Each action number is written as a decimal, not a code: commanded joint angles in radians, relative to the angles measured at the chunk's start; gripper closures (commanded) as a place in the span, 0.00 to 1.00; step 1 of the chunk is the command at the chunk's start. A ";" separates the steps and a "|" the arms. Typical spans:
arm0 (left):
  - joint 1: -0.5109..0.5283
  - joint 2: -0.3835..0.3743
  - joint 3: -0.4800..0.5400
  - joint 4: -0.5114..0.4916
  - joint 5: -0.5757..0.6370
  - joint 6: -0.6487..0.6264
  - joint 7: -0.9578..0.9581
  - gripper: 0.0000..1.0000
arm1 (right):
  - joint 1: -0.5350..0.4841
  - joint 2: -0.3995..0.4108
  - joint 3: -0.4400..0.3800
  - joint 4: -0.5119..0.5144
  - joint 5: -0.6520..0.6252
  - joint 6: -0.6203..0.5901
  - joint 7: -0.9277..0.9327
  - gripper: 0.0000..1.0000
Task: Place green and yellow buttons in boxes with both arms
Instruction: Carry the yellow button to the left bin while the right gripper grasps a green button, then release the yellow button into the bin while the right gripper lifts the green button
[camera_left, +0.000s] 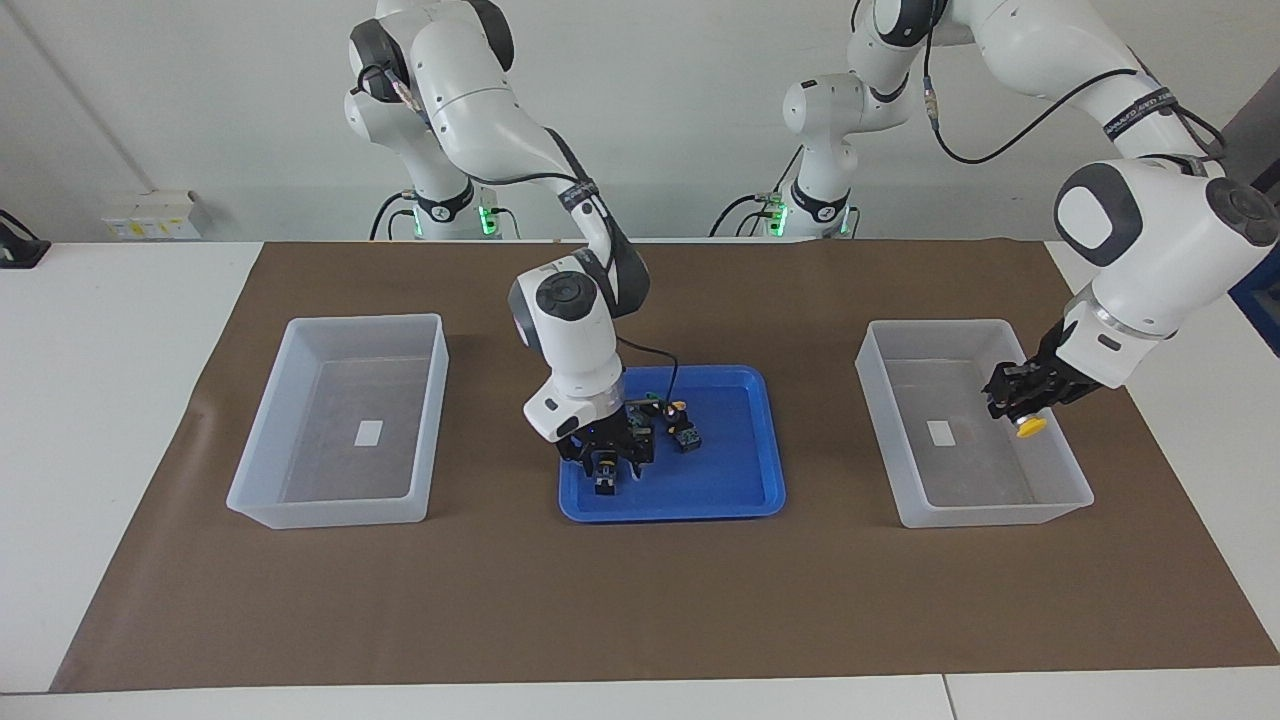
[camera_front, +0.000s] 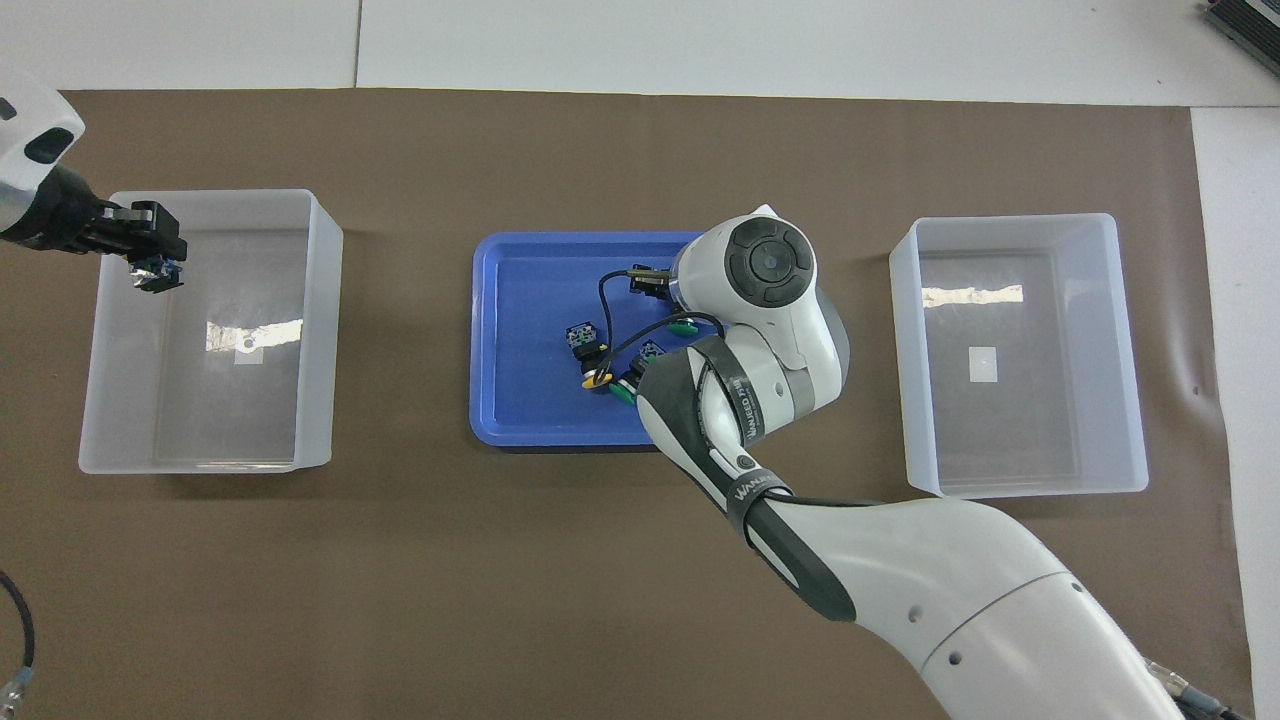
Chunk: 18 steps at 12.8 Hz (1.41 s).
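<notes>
Yellow button over the bin, second claw down in the tray

While your left claw (camera_left: 1018, 410) hangs over the box at the left arm's end (camera_left: 972, 423) of the surface, it is pinching a yellow button (camera_left: 1029, 427), yellow cap pointing down, black body clamped between the fingers. From overhead you see that same claw over the box's outer corner, the button's dark body showing just under it, up in the air and clear of the box floor.

Now look to the middle: your right claw (camera_left: 605, 452) is low in the blue tray (camera_left: 745, 495), right down at a button with a green cap (camera_left: 605, 478), the one lying farthest from the robots. Its fingers stand on either side of that button, but you cannot tell whether they are spread or already pressing on it, and overhead the arm's wrist covers the spot.

Beside it in the tray you have two more buttons: another green-capped one (camera_front: 624, 390) close against the arm, and a second yellow button (camera_front: 587, 350) toward the left arm's end of the tray. Both lie on their sides, near each other, a black cable looping over them.

The box at the right arm's end (camera_left: 345, 420) sits on the brown mat (camera_left: 640, 600), only its white label showing on the floor
</notes>
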 joint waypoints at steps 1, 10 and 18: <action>-0.010 -0.013 -0.005 -0.110 0.001 0.111 0.018 1.00 | -0.006 -0.007 0.011 -0.018 -0.002 0.005 -0.019 0.62; -0.064 -0.006 -0.005 -0.400 0.001 0.418 0.018 1.00 | -0.033 -0.144 0.011 -0.009 0.021 -0.130 0.056 1.00; -0.061 0.011 -0.005 -0.425 0.001 0.472 0.020 0.81 | -0.214 -0.437 0.003 -0.023 -0.002 -0.453 0.000 1.00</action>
